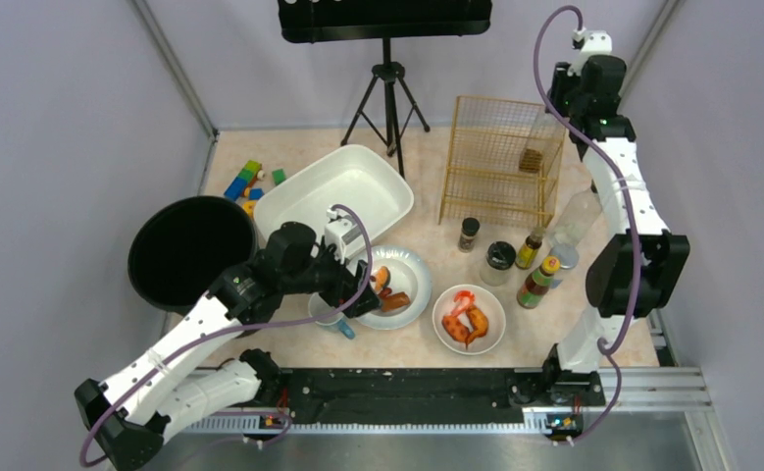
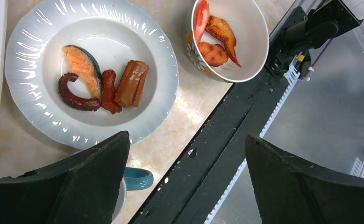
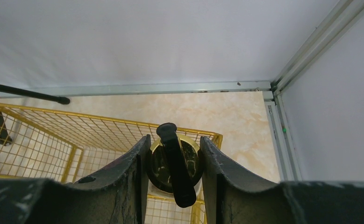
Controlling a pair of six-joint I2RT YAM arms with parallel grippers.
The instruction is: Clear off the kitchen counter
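Directly beneath the left hand [image 2: 187, 136] — the white plate's rim.

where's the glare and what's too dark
Left wrist: glare streaks on the rim of the white plate; the left gripper dark, little detail. Right wrist: even light, the gold-rimmed object in the right gripper sharp. Top external: soft shadows; the black bin shows no inner detail.

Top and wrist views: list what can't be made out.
Left wrist view: the left gripper hides most of the mug; only its handle shows.
Right wrist view: the right gripper covers the sides of the dark round item.
Top view: the black bin is too dark inside.
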